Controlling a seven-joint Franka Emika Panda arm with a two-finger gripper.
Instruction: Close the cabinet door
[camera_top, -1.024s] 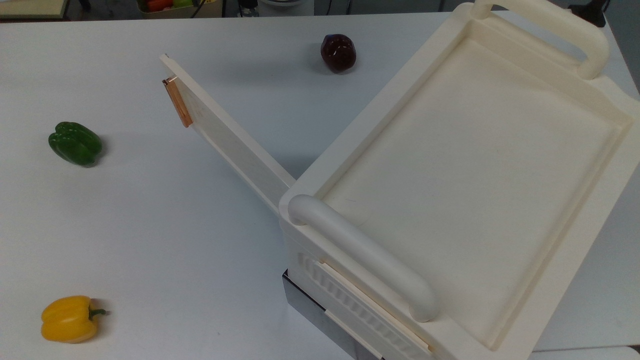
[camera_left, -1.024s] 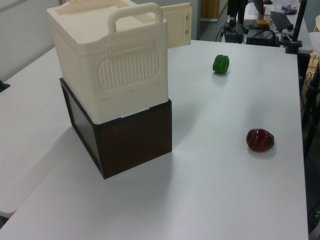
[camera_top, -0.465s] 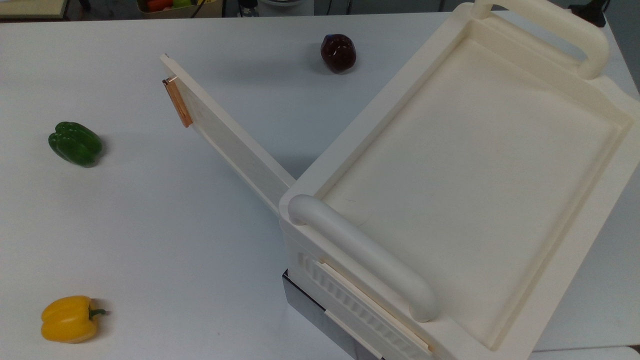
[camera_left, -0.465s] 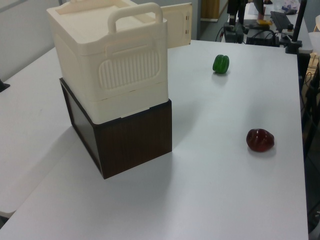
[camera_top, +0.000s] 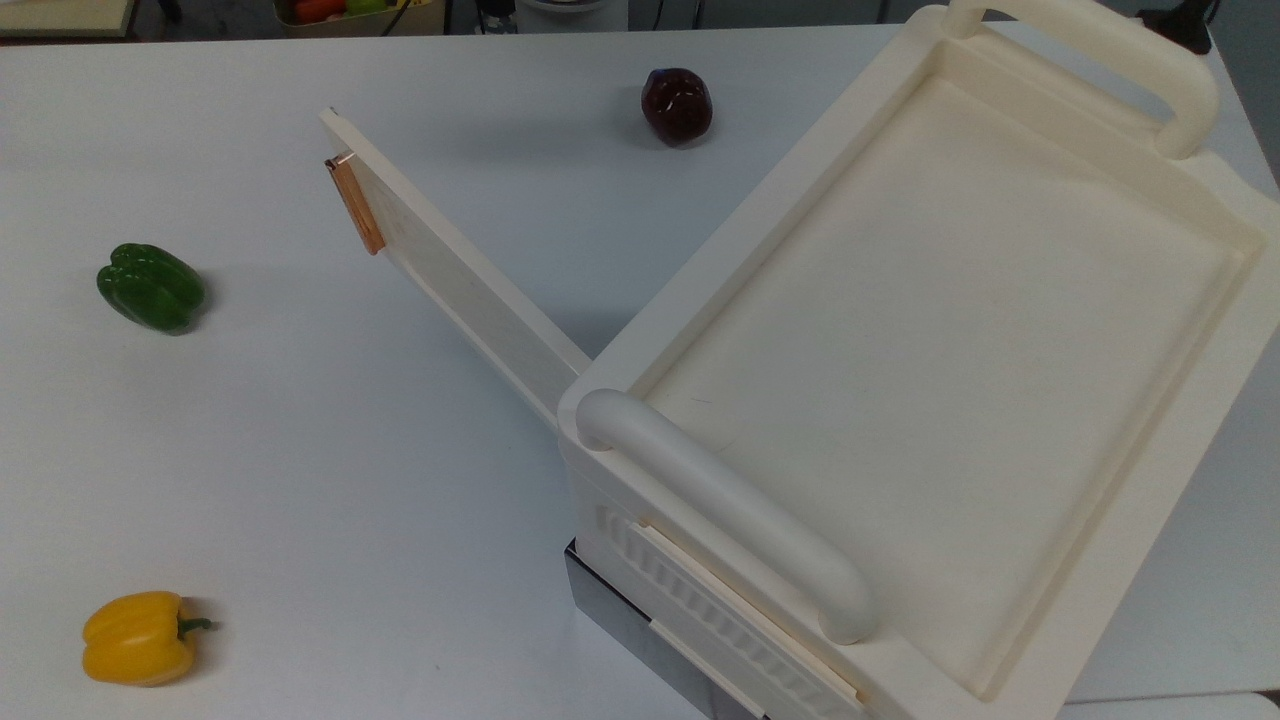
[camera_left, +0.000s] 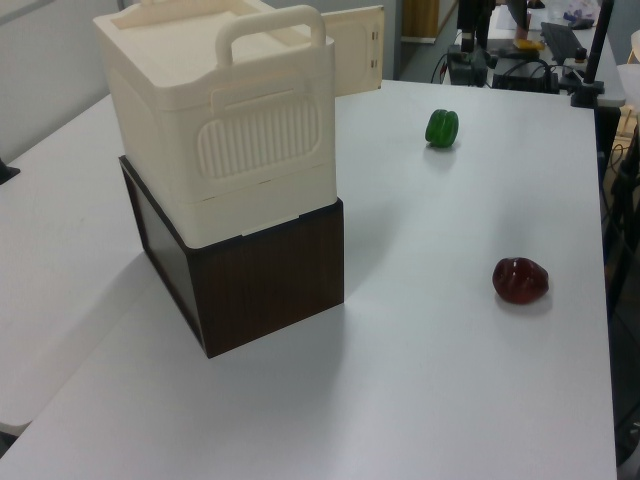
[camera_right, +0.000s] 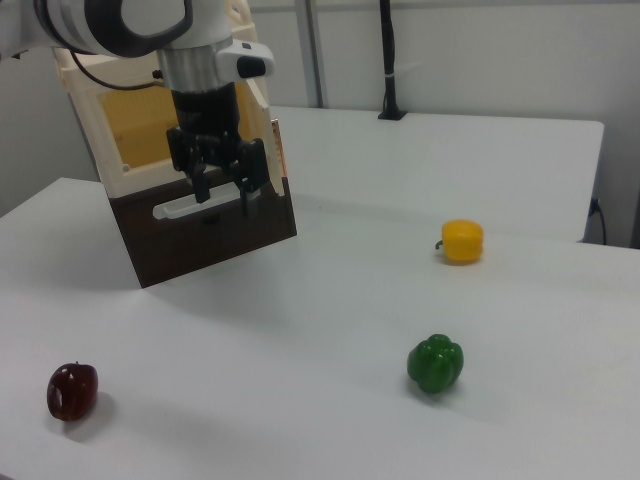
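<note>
The cabinet door stands wide open from the cabinet, mid-counter. Approach step: your claw, fingers spread and empty, hangs before the opening. Next, push the door's free edge shut.

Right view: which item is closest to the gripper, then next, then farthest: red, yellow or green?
From the gripper:
1. Red apple, low at the right view's left; the yellow pepper is too close to call against it.
2. Yellow pepper, to the right view's right.
3. Green pepper, lower right.
</note>
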